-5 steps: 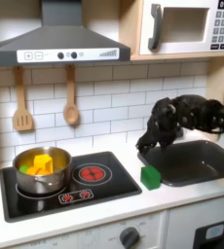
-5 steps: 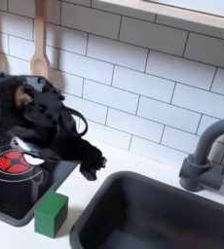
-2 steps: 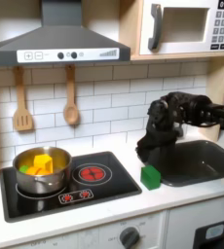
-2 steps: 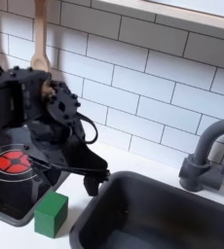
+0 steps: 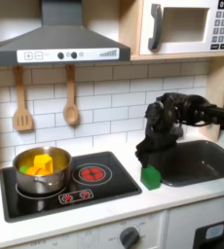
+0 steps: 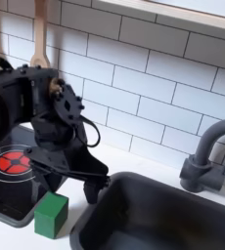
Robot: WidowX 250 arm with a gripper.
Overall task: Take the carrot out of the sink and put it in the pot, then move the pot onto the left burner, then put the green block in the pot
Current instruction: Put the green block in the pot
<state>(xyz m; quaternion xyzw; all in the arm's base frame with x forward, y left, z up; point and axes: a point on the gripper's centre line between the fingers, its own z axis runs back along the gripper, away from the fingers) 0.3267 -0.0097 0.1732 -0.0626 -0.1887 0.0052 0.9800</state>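
The counter ran white along the front, and on it, in both exterior views, the green block sat just below the fingers, between the stovetop and the sink, apart from the fingers' tips. The fingers pointed down by the sink's far-left corner; in the second exterior view two dark tips hung with a gap between them, fully spread and pinching nothing. To the first exterior view's left of the fingers, well apart, the pot stood on the left burner, which it hid, and held the carrot with a yellow block beside it. The right burner lay bare between pot and block. In the second exterior view a red burner showed partly behind the arm. Farther back, the faucet rose at the sink's far edge, and two wooden utensils hung on the white tiled wall under the hood, with a microwave above.
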